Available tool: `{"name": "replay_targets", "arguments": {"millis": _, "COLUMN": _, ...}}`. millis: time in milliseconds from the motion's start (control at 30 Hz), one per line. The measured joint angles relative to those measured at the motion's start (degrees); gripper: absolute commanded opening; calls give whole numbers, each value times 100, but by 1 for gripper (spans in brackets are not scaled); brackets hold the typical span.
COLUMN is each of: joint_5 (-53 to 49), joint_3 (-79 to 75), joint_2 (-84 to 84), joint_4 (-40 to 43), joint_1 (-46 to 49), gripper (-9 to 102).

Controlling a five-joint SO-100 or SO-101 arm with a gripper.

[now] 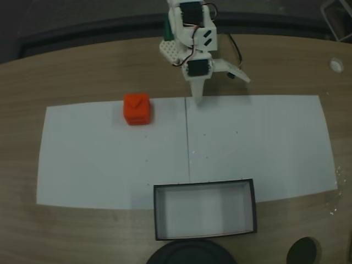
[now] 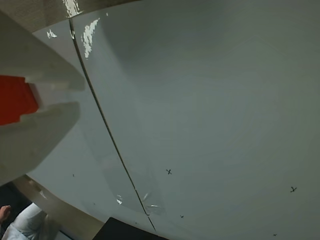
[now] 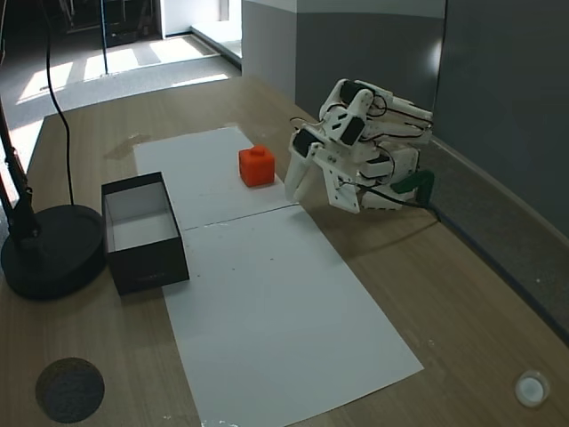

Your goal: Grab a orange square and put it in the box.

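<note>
Orange square sits alone on the white paper, off to the left of the gripper in a fixed view and well apart from it; nothing holds it. The gripper is spread open and empty: one finger tip hangs just over the far edge of the paper near the seam, the other is splayed out to the side. The box lies on the opposite side of the paper from the gripper, nearly straight ahead of it, standing empty next to a round black base.

In the wrist view a patch of the cube's orange shows behind the pale fingers, but from that angle how far off it is can't really be judged.

The main risk from here is a skewed approach. The arm must swing sideways to reach the cube, and a finger arriving low could nudge it across the smooth paper rather than straddle it. A shallow pinch on one corner might let it twist out over the box wall.

No brand or legible writing shows; the cube bears a small triangular mark, and the paper has a few faint pen crosses.
</note>
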Motion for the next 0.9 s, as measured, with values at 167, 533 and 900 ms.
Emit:
{"name": "replay_targets", "arguments": {"millis": 167, "joint_5": 0, "joint_3": 0, "joint_2": 0, "joint_4": 0, "joint_1": 0, "gripper": 6}}
{"name": "replay_targets", "arguments": {"millis": 533, "joint_5": -35, "joint_3": -562, "joint_2": 0, "joint_4": -290, "joint_1": 589, "gripper": 33}}
{"name": "replay_targets", "arguments": {"millis": 900, "joint_5": -905, "joint_3": -2707, "joint_2": -1828, "joint_4": -176, "joint_1": 1600, "gripper": 40}}
